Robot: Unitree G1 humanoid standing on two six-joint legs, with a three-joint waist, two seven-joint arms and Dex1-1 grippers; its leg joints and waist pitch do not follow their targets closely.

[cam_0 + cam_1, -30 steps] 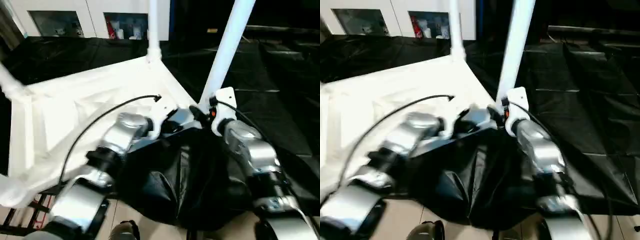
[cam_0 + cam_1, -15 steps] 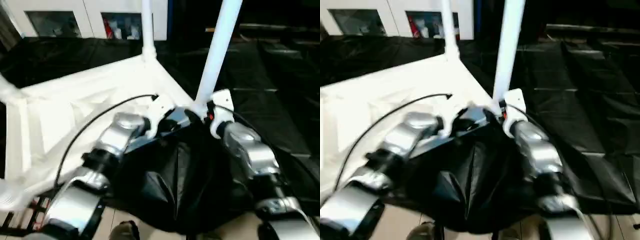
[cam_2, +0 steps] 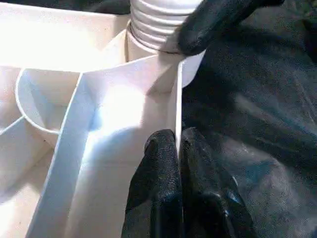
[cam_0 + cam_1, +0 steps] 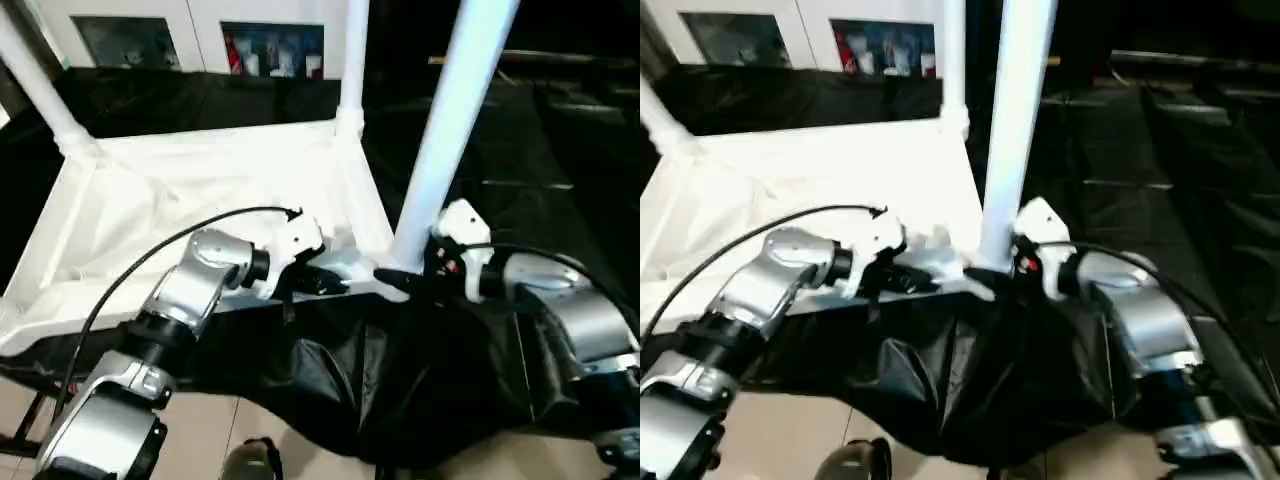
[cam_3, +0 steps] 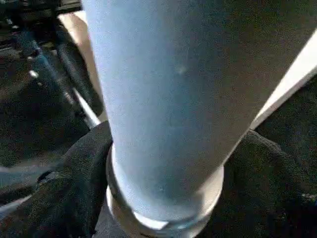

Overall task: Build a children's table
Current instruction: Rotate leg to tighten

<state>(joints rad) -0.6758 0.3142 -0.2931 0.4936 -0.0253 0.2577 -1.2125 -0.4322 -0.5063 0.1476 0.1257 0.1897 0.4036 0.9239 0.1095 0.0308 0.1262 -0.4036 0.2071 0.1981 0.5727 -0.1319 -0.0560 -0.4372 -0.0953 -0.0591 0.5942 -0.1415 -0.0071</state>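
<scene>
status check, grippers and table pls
Left gripper shut on tabletop rim. Right gripper open around near leg base. Three legs stand in sockets. Nothing blocking.

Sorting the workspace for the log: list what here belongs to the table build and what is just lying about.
Part of the job:
- white tabletop, upside down
- near leg in its corner socket
- two far legs
- left gripper, pinching the tabletop's rim
- right gripper at the near leg's base

Just lying about:
- black cloth
- cabinets behind

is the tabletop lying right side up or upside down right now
Upside down. The tabletop shows its ribbed underside facing up, and the white legs rise from its corner sockets. The left gripper pinches its rim.
</scene>
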